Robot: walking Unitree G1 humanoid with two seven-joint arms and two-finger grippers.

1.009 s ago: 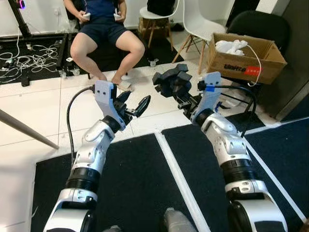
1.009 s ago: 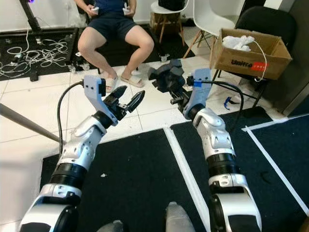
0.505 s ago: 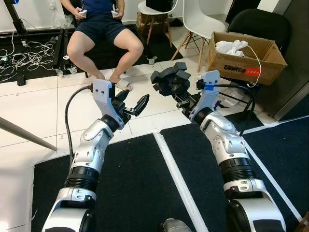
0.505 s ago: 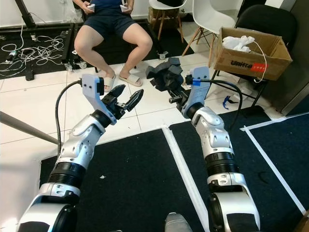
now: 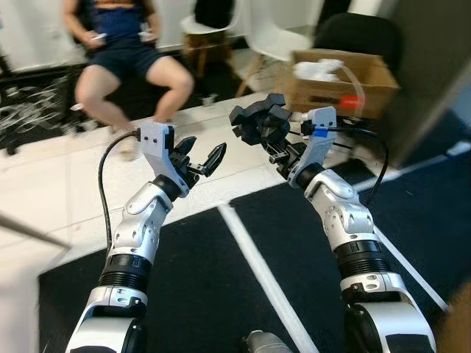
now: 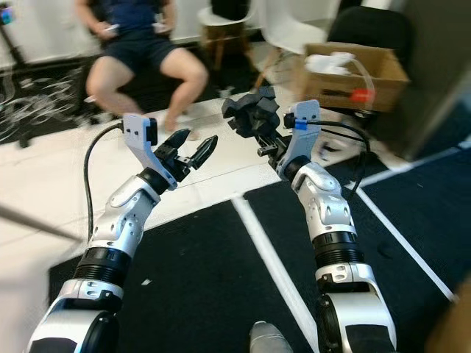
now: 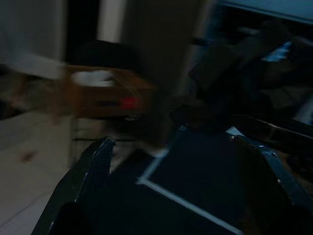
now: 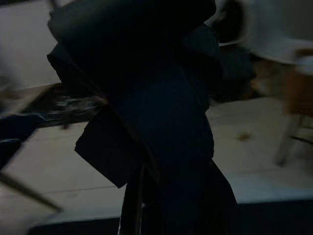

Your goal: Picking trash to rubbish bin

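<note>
In front of the robot at chest height, head views: right gripper (image 5: 274,144) is clenched on a crumpled black piece of trash (image 5: 257,121), held up in the air. Left gripper (image 5: 200,158) is raised too, fingers apart, holding nothing. So pickup looks done; carrying and dropping are left. No obvious rubbish bin here; the cardboard box (image 5: 342,81) far right, with white stuff inside, may serve as one, can't confirm. Background is blurred. A seated person (image 6: 140,51) is far left-centre on white tile, cables (image 6: 37,110) on the far left floor, white chairs (image 5: 276,40) behind, a black chair (image 5: 357,37) behind the box. Near floor is black mat with a white line (image 5: 257,265). Way to the box looks mostly open; chair legs beside it could get in the way.

Left wrist view: dark and blurred; two black fingertips (image 7: 90,164) spread wide, nothing between, box (image 7: 105,95) visible beyond.

Right wrist view: very dark; the black trash (image 8: 146,107) sits right against the camera, tile floor (image 8: 44,161) behind.
</note>
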